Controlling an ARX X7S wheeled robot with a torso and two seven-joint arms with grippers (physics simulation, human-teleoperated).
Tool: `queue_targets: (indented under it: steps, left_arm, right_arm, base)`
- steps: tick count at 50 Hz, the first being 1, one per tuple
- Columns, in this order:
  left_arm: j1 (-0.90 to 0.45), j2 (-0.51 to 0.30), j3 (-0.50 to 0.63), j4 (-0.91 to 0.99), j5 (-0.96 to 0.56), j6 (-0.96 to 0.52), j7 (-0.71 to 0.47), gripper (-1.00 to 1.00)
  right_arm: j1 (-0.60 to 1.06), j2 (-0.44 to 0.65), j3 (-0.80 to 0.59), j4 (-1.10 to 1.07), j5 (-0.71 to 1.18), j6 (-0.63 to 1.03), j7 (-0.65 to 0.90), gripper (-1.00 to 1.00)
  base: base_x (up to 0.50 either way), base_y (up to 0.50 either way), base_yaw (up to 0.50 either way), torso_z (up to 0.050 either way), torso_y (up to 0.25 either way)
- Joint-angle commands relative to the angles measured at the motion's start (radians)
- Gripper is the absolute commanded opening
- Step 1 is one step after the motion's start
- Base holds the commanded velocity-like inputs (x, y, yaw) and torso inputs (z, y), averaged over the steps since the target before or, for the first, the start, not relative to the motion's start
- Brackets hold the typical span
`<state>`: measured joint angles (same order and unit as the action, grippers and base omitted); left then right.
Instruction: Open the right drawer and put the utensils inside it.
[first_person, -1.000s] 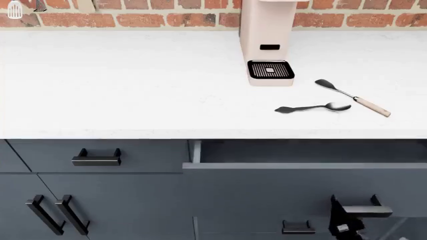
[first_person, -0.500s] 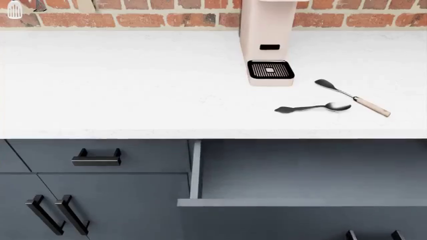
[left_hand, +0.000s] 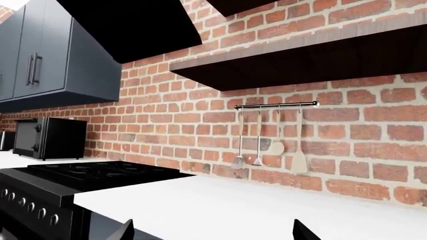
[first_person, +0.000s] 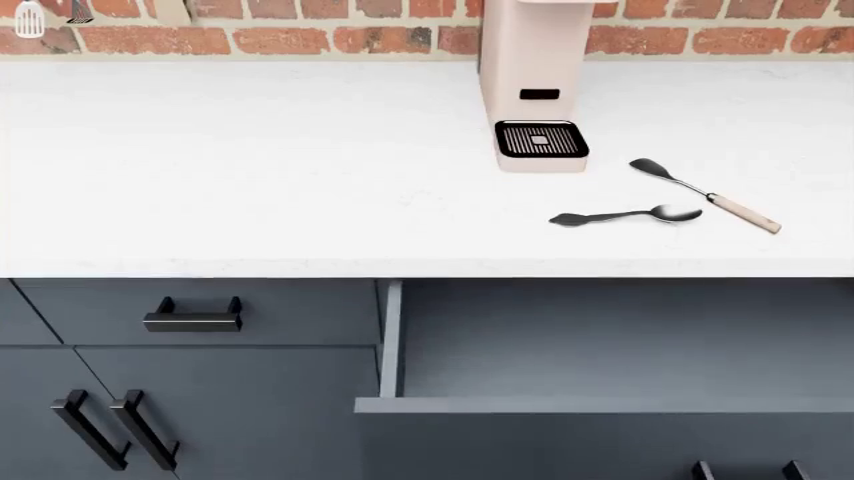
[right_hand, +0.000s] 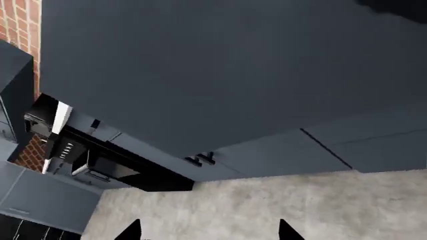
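**Meanwhile, drawer stands open as utensils wait on the counter**

Meanwhile, seen from the head camera, the right drawer (first_person: 614, 345) is pulled well out beneath the white counter (first_person: 267, 170), its plain grey floor bare and its blue-grey front edge low in the view. Two black stubs of its handle (first_person: 742, 470) peek in at the lower edge. Neither claw appears in this view.

On the counter above the drawer lie the utensils. The spoon (first_person: 625, 216) rests flat, bowl toward the right, and just beyond it the spatula (first_person: 705, 195) lies at a slant, dark head toward the wall and pale wooden handle pointing right. The two pieces sit near each other but apart. A pale coffee machine (first_person: 534, 85) stands behind them against the brick wall (first_person: 267, 35).

The left gripper (left_hand: 212, 232) shows only as two dark fingertips set wide apart, holding nothing, above the counter. Well beyond it, a rail of hanging tools (left_hand: 273, 137) is fixed to the brick, with a black stove (left_hand: 60, 187) and a microwave (left_hand: 50, 137) off to one side.

The right gripper (right_hand: 208, 231) likewise shows two dark tips spread apart and empty, with dark cabinet fronts (right_hand: 233, 75) ahead of it and a speckled floor (right_hand: 267, 205) nearer by. None of the task's pieces lies beside either claw.
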<state>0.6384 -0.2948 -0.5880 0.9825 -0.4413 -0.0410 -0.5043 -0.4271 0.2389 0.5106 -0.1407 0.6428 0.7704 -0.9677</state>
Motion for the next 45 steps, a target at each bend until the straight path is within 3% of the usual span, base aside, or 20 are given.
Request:
queue_targets:
  steps: [1, 14, 20, 24, 27, 31, 34, 38, 41, 45]
  left_arm:
    - [0.004, -0.002, 0.001, -0.005, -0.002, 0.008, -0.001, 1.0]
    - [0.004, -0.007, 0.005, -0.009, -0.003, 0.01, -0.004, 1.0]
    - [0.002, -0.013, 0.011, -0.005, 0.001, 0.005, -0.008, 1.0]
    - [-0.003, -0.016, 0.021, -0.005, 0.006, 0.0, -0.011, 1.0]
    - [-0.006, -0.019, 0.025, -0.006, 0.009, -0.001, -0.011, 1.0]
    - [-0.002, -0.019, 0.022, -0.007, 0.004, 0.004, -0.011, 1.0]
    - [0.003, -0.016, 0.019, -0.009, 0.002, 0.012, -0.009, 1.0]
    - [0.005, -0.016, 0.018, -0.009, 0.0, 0.015, -0.009, 1.0]
    - [0.006, -0.017, 0.016, -0.006, -0.002, 0.015, -0.012, 1.0]
    - [0.009, -0.017, 0.015, -0.004, -0.006, 0.018, -0.011, 1.0]
  right_arm:
    - [-0.057, 0.023, 0.032, -0.417, 0.141, 0.118, 0.04, 1.0]
    - [-0.032, 0.065, 0.131, -0.826, 0.395, 0.229, 0.205, 1.0]
    - [0.114, 0.151, 0.175, -0.897, 0.652, 0.271, 0.452, 1.0]
    - [0.242, 0.237, 0.169, -0.9, 0.856, 0.234, 0.695, 1.0]
    - [0.383, 0.299, 0.116, -0.89, 0.995, 0.17, 0.941, 1.0]
    - [0.588, 0.345, 0.026, -0.861, 1.042, 0.127, 1.127, 1.0]
    - [0.727, 0.356, -0.026, -0.808, 1.015, 0.111, 1.191, 1.0]
    - [0.886, 0.317, -0.108, -0.769, 0.825, 0.131, 1.25, 1.0]
    - [1.013, 0.313, -0.203, -0.706, 0.782, 0.182, 1.377, 1.0]
    - [1.201, 0.32, -0.375, -0.678, 0.565, 0.297, 1.539, 1.0]
  base:
    - [0.0, 0.0, 0.0, 0.0, 0.0]
    - [0.0, 0.0, 0.0, 0.0, 0.0]
    - [0.0, 0.0, 0.0, 0.0, 0.0]
    - [0.0, 0.0, 0.0, 0.0, 0.0]
    - [0.0, 0.0, 0.0, 0.0, 0.0]
    - [0.0, 0.0, 0.0, 0.0, 0.0]
    - [0.0, 0.0, 0.0, 0.0, 0.0]
    - [0.0, 0.0, 0.0, 0.0, 0.0]
    - [0.0, 0.0, 0.0, 0.0, 0.0]
    - [0.0, 0.0, 0.0, 0.0, 0.0]
